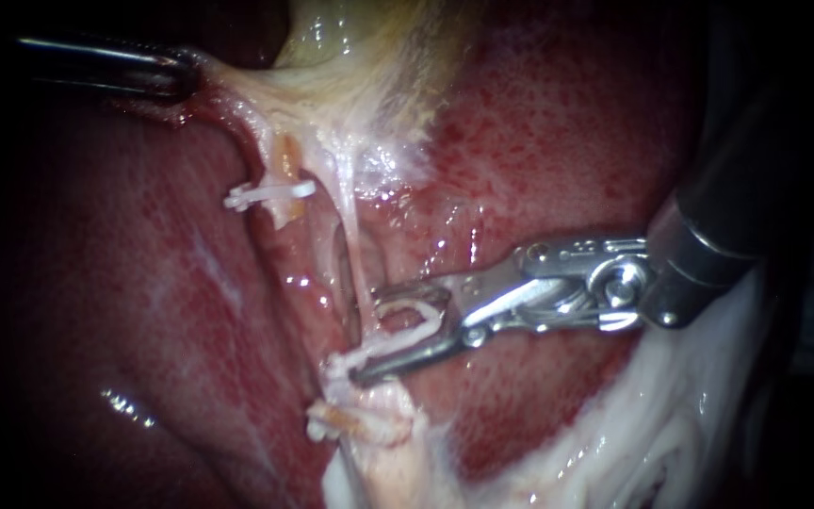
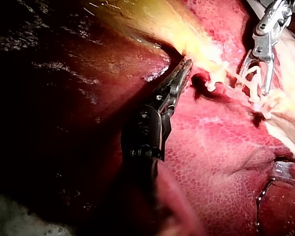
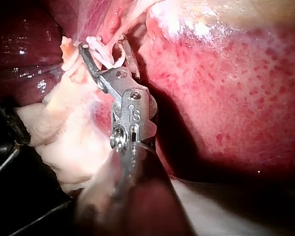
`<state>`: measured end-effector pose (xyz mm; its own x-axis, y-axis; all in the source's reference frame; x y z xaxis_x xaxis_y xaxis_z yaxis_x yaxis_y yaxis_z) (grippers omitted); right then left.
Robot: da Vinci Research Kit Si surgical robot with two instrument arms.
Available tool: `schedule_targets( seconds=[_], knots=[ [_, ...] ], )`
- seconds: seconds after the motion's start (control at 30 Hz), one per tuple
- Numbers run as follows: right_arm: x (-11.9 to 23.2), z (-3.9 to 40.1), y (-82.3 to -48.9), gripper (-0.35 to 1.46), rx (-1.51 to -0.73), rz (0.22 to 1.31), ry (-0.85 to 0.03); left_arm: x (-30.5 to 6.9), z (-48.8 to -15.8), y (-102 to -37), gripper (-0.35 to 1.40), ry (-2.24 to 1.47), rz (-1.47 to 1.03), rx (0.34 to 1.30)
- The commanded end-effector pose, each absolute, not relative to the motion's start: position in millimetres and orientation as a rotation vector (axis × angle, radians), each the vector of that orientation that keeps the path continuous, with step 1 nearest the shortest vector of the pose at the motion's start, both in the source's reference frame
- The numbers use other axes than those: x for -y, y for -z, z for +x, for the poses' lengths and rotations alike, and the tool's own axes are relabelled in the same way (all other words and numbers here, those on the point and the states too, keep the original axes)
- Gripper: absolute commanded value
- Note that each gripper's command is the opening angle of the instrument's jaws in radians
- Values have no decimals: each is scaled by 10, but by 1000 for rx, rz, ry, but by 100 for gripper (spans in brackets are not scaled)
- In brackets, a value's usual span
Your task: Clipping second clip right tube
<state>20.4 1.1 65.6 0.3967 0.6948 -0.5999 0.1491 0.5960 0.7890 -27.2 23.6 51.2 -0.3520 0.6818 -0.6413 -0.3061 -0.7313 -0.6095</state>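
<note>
While my left instrument (image 1: 184, 75) is clenched on the pale tissue (image 1: 237, 104) beside the gallbladder (image 1: 350, 38), holding it taut, my right instrument (image 1: 369, 337) sits at the right tube (image 1: 352, 236). That tube is the thin pale strand running down from the gallbladder across the liver (image 1: 143, 311). My right jaws stand apart yet grasp a loaded clip (image 1: 416, 318), a white arc touching both jaws from inside.

I judge this to be the placing step: the clip is at the tube but not yet squeezed onto it. The tube passes right at the jaw tips. The next move, as I read it, calls for easing forward until the strand lies well between the clip's legs and square across them. Then I close firmly without dragging the strand sideways. The left tube (image 1: 283, 160) nearby carries a white clip (image 1: 270, 195), well apart from my jaws.

Whether the strand is already inside the clip or only at its mouth, I cannot tell. A white scrap (image 1: 339, 363) just under my lower jaw may be another clip on the same tube, but it merges with frayed pale tissue. My right wrist view shows the jaws from behind, their tips lost among strands.
</note>
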Motion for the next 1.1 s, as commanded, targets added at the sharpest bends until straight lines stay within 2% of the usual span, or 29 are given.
schedule_targets(
  seconds=[0.03,0.37,0.63,0.8,1.0,1.1],
  knots=[
    [-11,206,-655,50,-1157,925,-431,-236,-272,-512,-35,-2109,-1261,519],
    [-13,211,-641,50,-1284,1115,-492,-236,-272,-512,-35,-2109,-1261,519],
    [-7,211,-628,46,-1298,1196,-461,-236,-272,-512,-35,-2109,-1261,519],
    [-7,205,-628,27,-1293,1212,-450,-236,-272,-512,-35,-2109,-1261,519],
    [-8,198,-631,-12,-1287,1224,-456,-236,-272,-512,-35,-2109,-1261,519],
    [-9,197,-630,-25,-1287,1225,-455,-236,-273,-512,-35,-2109,-1261,519]
  ],
)
